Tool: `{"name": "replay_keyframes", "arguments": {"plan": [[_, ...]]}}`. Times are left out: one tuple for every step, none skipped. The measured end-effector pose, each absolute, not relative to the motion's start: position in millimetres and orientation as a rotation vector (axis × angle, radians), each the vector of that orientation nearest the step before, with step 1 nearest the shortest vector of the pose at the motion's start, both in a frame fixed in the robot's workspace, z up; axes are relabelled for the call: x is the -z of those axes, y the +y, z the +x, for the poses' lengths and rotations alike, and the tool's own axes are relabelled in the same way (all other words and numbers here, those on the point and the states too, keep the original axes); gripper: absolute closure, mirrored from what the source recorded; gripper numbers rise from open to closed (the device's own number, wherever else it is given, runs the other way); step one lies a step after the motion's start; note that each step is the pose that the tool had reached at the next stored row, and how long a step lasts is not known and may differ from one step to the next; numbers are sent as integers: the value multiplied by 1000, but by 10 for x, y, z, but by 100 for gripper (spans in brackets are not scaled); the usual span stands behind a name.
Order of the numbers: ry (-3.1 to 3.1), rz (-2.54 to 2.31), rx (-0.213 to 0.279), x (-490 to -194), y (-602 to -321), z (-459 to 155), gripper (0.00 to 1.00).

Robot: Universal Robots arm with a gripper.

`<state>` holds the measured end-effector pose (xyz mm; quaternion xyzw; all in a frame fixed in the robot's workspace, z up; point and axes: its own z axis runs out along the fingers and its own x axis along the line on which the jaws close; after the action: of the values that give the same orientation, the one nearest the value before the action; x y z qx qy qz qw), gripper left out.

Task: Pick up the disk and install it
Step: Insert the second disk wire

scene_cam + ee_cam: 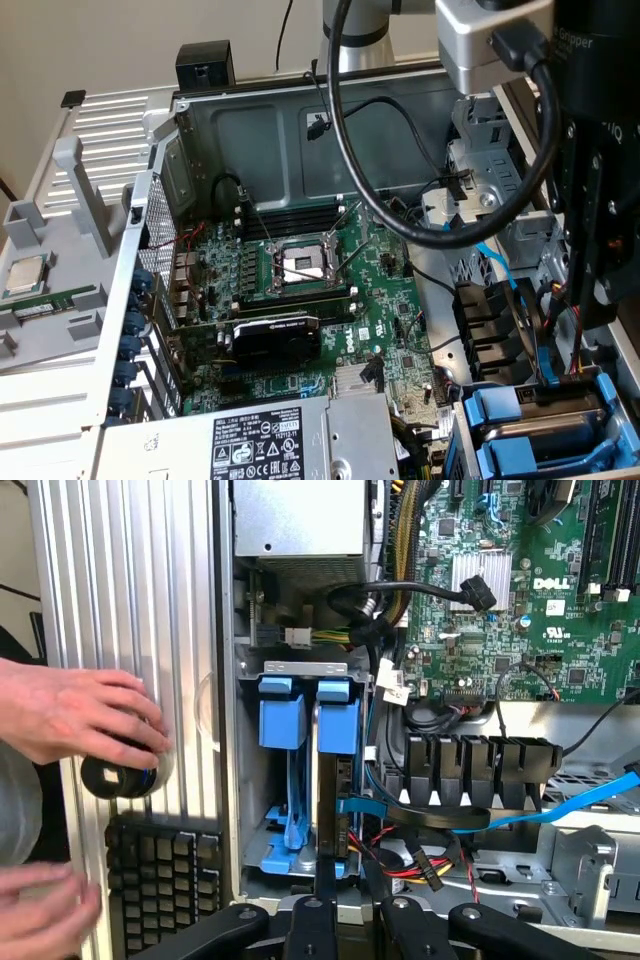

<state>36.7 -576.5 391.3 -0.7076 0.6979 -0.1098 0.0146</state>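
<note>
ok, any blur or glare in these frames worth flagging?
Wrist view: the person's lower hand is motion-blurred, the ribbed silver case panel is bright without washing out. Exterior view: the black gripper sits close to the lens, dark and soft; the green motherboard reads evenly lit.

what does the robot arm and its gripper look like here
The arm is a silver-grey metal tube. A silver box-shaped block sits at the wrist with a thick black cable plugged in, looping down over the open computer case. The gripper has a black body with faint white lettering, and black linkage bars with round pivot joints.
</note>
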Motion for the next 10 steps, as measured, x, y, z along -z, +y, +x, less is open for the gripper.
{"name": "replay_keyframes", "arguments": {"plan": [[2172,-2202,342,-3913,-5765,367,78],[2172,-2202,342,-3913,-5765,367,84],[2172,-2202,342,-3913,-5765,367,84],[2172,-2202,342,-3913,-5765,367,89],[2172,-2202,342,-3913,-5765,367,89],[2172,-2202,342,-3913,-5765,367,89],[2172,-2202,342,-3913,-5765,367,89],[2172,-2202,342,-3913,-5765,363,89],[2172,-2203,342,-3913,-5771,364,89],[2172,-2209,335,-3913,-5776,364,89]]}}
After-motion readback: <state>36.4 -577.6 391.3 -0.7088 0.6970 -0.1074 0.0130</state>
